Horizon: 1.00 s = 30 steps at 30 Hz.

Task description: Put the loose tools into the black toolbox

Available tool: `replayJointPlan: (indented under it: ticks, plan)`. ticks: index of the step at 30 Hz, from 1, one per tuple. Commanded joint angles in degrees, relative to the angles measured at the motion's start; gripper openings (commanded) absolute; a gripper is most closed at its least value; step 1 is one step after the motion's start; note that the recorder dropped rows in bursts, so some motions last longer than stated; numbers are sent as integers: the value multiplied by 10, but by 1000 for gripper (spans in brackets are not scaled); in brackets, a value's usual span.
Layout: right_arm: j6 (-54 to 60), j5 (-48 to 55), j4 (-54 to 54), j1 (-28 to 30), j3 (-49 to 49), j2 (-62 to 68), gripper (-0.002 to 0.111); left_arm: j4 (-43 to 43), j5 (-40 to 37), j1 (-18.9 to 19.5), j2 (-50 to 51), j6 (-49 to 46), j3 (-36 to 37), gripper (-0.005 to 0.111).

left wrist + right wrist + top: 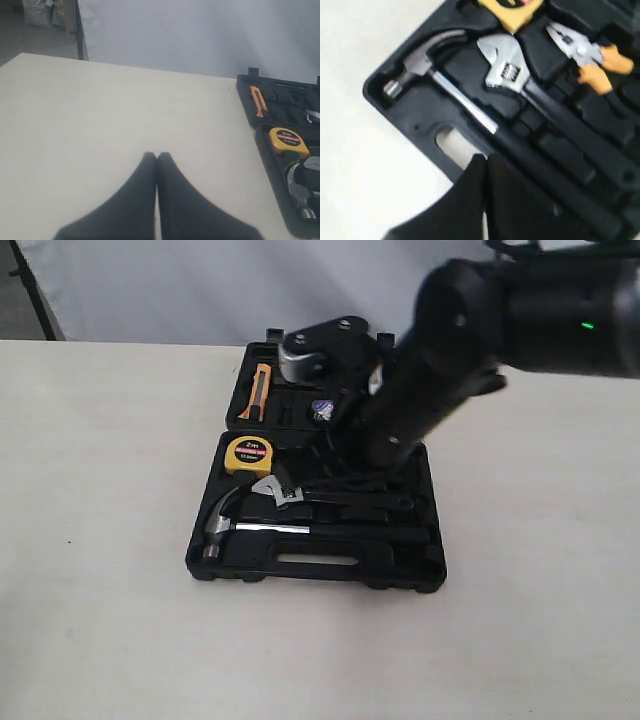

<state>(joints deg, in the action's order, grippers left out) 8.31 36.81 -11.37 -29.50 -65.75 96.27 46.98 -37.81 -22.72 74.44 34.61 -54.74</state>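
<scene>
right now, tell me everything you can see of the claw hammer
The claw hammer lies flat in a moulded recess of the black toolbox, in the half nearer the exterior camera, along its outer edge. Its head is dull grey steel with a curved claw and a round striking face. A shiny steel shaft runs into a black grip that blends into the case. The adjustable wrench lies beside it; whether they touch is unclear.

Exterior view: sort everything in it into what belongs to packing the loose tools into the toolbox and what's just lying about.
Part of the job:
- hammer
- wrench
- tape roll
- toolbox

Just lying about (in the box, not for moving):
- tape measure
- pliers
</scene>
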Motion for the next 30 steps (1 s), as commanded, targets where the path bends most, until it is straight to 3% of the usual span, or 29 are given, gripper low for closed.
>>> replayJointPlan:
  ticks: [1, 6, 11, 18, 25, 30]
  plan:
    - [-92, -70, 49, 39, 147, -132, 0, -8, 10, 2, -5, 6, 5, 1]
    - [-124, -172, 58, 127, 292, -289, 0, -8, 10, 2, -5, 6, 5, 1]
    - [-139, -300, 63, 165, 424, -427, 0, -8, 10, 2, -5, 6, 5, 1]
    - [-145, -286, 60, 166, 555, -548, 0, -8, 10, 2, -5, 6, 5, 1]
    - [-145, -286, 62, 159, 619, -652, 0, -8, 10, 2, -5, 6, 5, 1]
    - [-145, -286, 61, 208, 657, -806, 0, -8, 10, 2, -5, 6, 5, 1]
